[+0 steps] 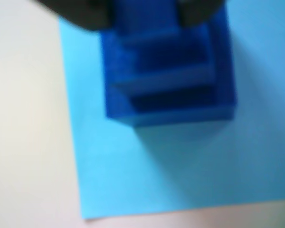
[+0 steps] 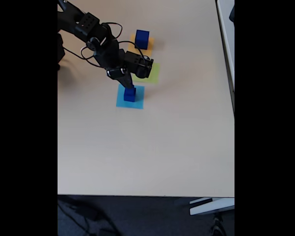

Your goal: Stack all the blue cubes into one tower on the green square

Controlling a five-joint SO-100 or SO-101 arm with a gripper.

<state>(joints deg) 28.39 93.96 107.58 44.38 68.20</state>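
In the blurred wrist view, a stepped stack of blue cubes stands on the light-blue square patch, widest at the bottom. My gripper has its dark fingers pressed against both sides of the smallest, top cube. In the fixed view the gripper reaches down onto that stack from the upper left. Another, larger blue cube sits on the orange patch. The green square lies between the two patches, partly covered by the arm, and I see no cube on it.
The arm and its cables stretch in from the table's upper left corner. The beige table is bare below and to the right of the patches. Its edges run along the right side and the bottom of the fixed view.
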